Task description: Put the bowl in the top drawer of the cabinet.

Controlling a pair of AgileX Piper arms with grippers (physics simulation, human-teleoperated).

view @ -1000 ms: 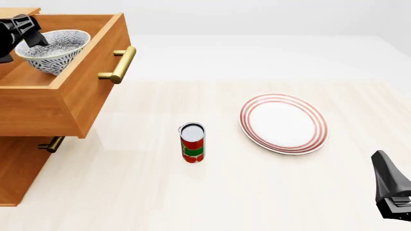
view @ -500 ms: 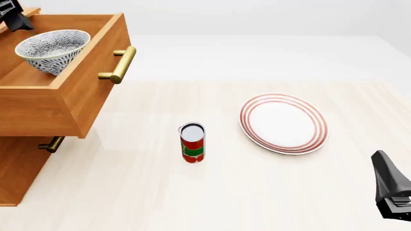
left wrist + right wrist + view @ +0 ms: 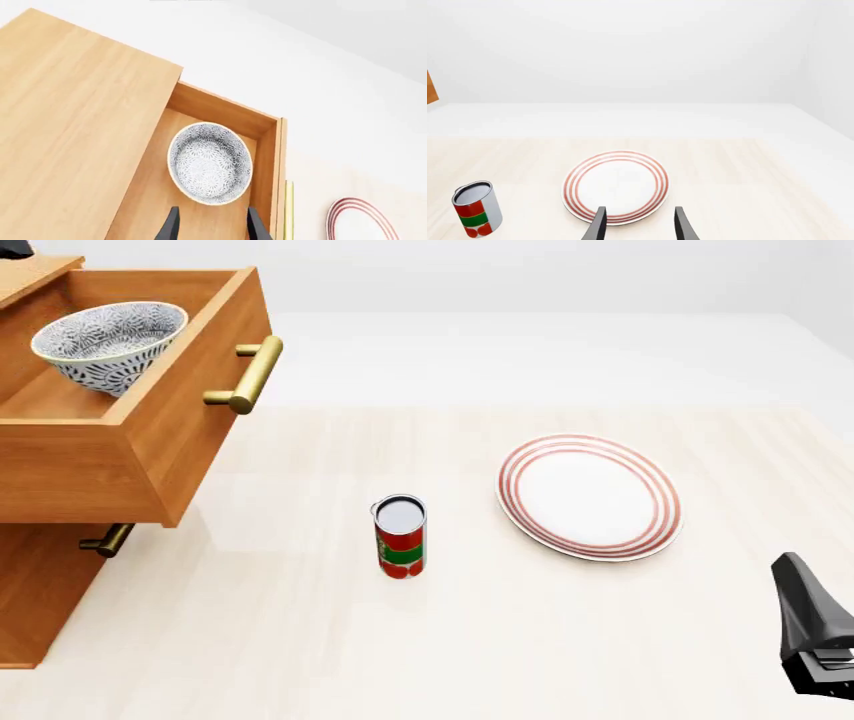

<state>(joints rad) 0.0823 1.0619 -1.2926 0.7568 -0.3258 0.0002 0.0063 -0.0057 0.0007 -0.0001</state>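
Note:
The speckled blue-grey bowl (image 3: 107, 344) sits upright inside the pulled-out top drawer (image 3: 160, 455) of the wooden cabinet (image 3: 34, 590). In the left wrist view the bowl (image 3: 210, 163) lies below and beyond my left gripper (image 3: 212, 229). That gripper is open, well above the drawer, with nothing between its fingers. Only a dark scrap of the left arm (image 3: 12, 248) shows at the front view's top left corner. My right gripper (image 3: 639, 227) is open and empty near the table's front right, facing the plate.
A red-ringed white plate (image 3: 589, 496) lies flat right of centre. A red and green can (image 3: 399, 536) stands upright in the middle of the table. The drawer's brass handle (image 3: 248, 373) juts toward the table, and the lower drawer's handle (image 3: 107, 539) sits beneath it.
My left gripper has let go of the bowl's rim and risen up and away, almost out of the front view. The bowl stays in the drawer. The right arm has not moved.

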